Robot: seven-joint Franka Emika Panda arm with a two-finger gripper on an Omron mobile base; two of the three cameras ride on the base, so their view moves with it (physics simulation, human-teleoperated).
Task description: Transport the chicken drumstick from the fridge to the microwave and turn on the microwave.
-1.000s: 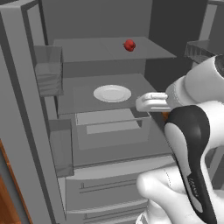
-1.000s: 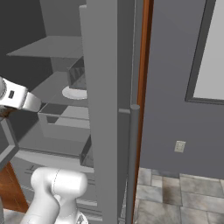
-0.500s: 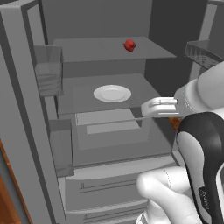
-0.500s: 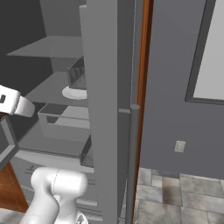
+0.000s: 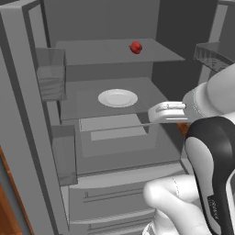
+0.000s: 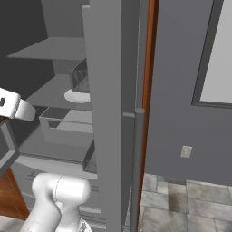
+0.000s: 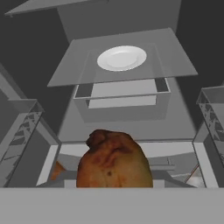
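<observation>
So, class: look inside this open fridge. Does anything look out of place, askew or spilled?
Nothing is spilled or askew. The white plate sits flat and bare on the middle shelf, a small red item rests on the top shelf, and the drumstick sits right at the hand, off the shelves.

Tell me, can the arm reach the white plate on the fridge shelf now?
Probably yes: the plate lies uncovered on an open shelf, but the pincer already holds the chicken drumstick.

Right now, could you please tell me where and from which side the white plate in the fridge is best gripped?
Pinch the plate's near rim, coming in low from the fridge's open front. It lies flat on the middle shelf, so only its thin edge offers a hold, and the upper shelf probably crowds a straight-down approach.
</observation>
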